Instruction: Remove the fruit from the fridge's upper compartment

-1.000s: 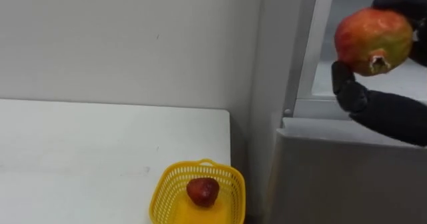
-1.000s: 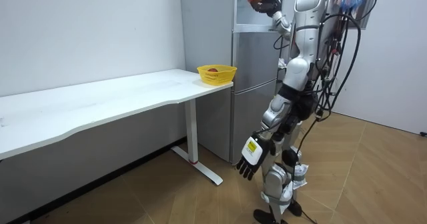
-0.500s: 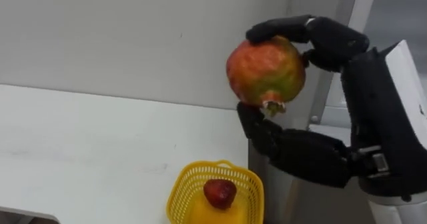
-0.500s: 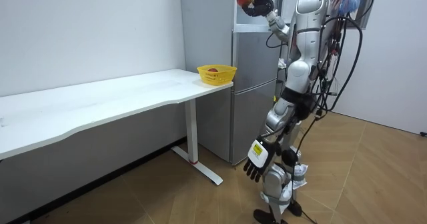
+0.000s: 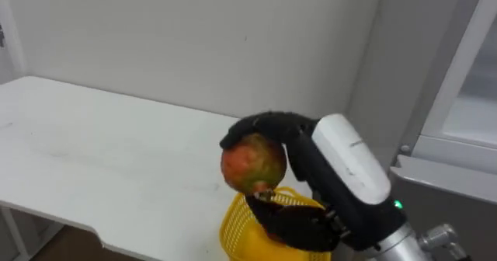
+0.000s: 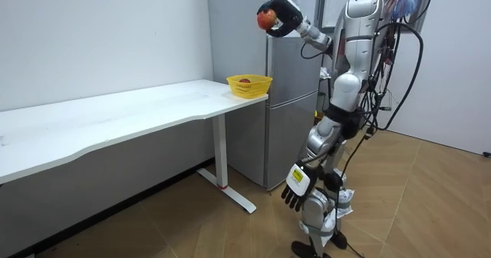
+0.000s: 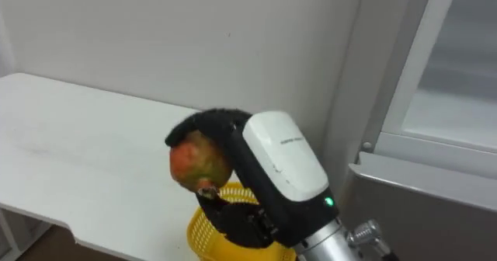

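Note:
A red-green pomegranate is in my right hand, whose fingers curl over its top while the thumb sits beneath. Hand and fruit hang well above the yellow basket at the table's end beside the fridge. In the room view the pomegranate is held high, out from the fridge and far above the basket, which holds a small red fruit. My left hand hangs by my leg with straight fingers.
The white table stretches to the left along the wall. The fridge's open upper compartment is at the right, its grey lower door beside the table's end. I stand on the wooden floor in front of the fridge.
My right hand has carried the pomegranate out of the upper fridge, leftward and down to above the basket. The eye view has swung left toward the table.

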